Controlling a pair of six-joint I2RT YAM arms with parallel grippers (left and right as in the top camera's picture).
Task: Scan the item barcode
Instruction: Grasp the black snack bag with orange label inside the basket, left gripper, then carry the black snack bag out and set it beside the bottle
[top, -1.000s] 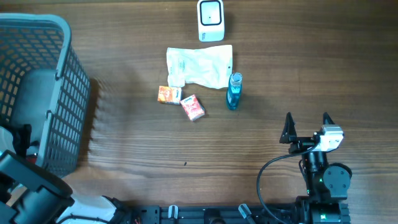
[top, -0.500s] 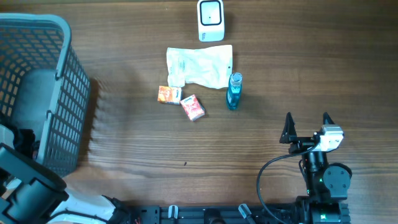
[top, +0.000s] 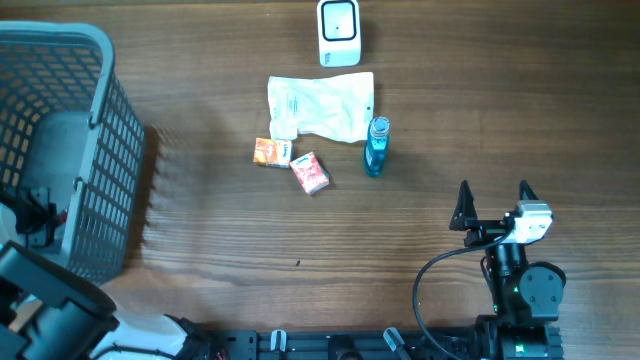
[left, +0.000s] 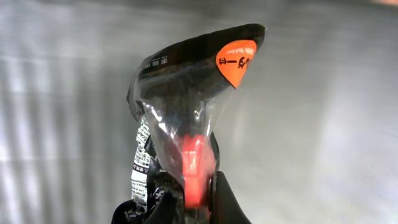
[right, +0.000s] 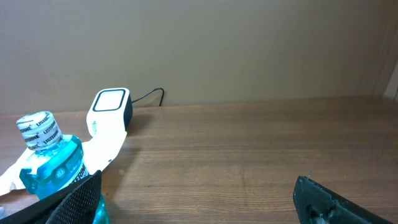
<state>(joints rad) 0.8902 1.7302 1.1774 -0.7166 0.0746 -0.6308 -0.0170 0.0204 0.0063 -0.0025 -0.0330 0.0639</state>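
**Left arm, inside the basket.** The left gripper (left: 194, 190) is clamped on the lower end of a packet (left: 186, 106), which stands upright from between its jaws. The packet is clear film with a dark upper part. An orange sticker (left: 236, 62) sits at its top corner, above and to the right of the jaws. A red object shows through the film just above the grip. A white printed strip (left: 140, 165) runs down the packet's edge to the left of the jaws; its print is too small to read. The blurred grey surface behind the packet is probably the inside of the basket (top: 112, 120), since the overhead view places this gripper within the basket's walls.

**Right arm, over the table.** The right gripper (top: 494, 192) hangs above the table (top: 220, 250) with its fingers wide apart and nothing between them. Ahead of it and to its left stands a blue bottle (top: 376, 147). Just beyond the bottle lies a white pouch (top: 320, 105). Two small boxes (top: 271, 151) lie side by side farther to the left, near the pouch's lower edge. The scanner (top: 338, 32) stands at the far edge of the table, beyond the pouch and well apart from both grippers.
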